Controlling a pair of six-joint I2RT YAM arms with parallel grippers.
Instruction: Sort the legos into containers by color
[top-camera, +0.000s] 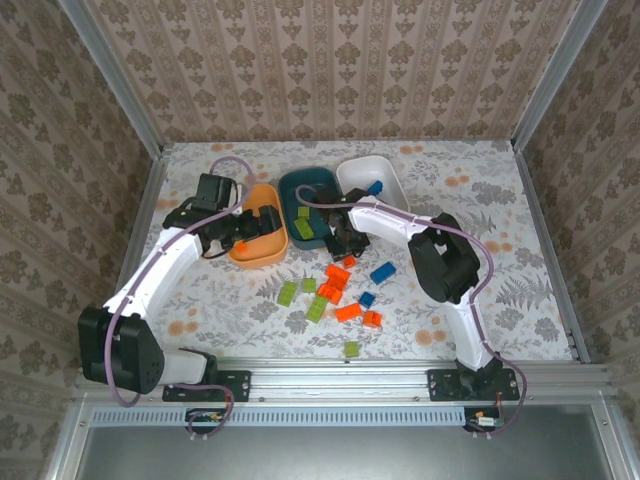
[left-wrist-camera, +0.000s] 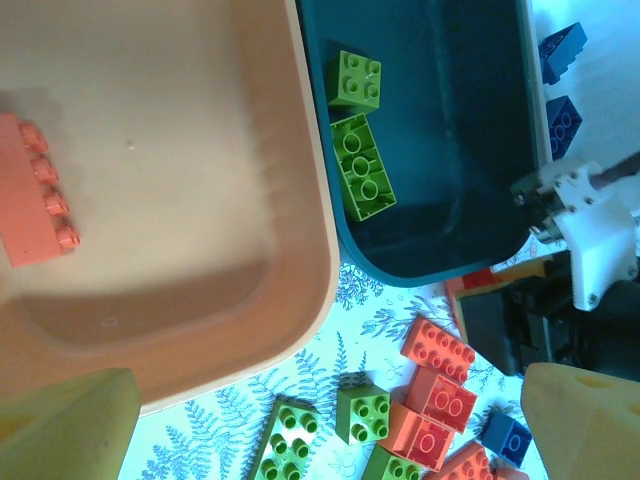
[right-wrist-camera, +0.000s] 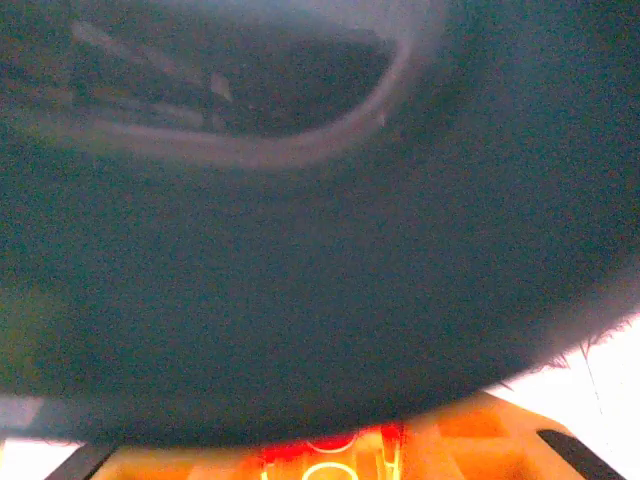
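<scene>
Teal dish (left-wrist-camera: 450, 150) holds two green bricks (left-wrist-camera: 362, 170)

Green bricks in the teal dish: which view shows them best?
Left wrist: both lime-green bricks lie sharp in the dark teal dish, studs countable. Top external shows them as small green patches in that dish. Right wrist gives a blurred close-up of the teal wall.
</scene>
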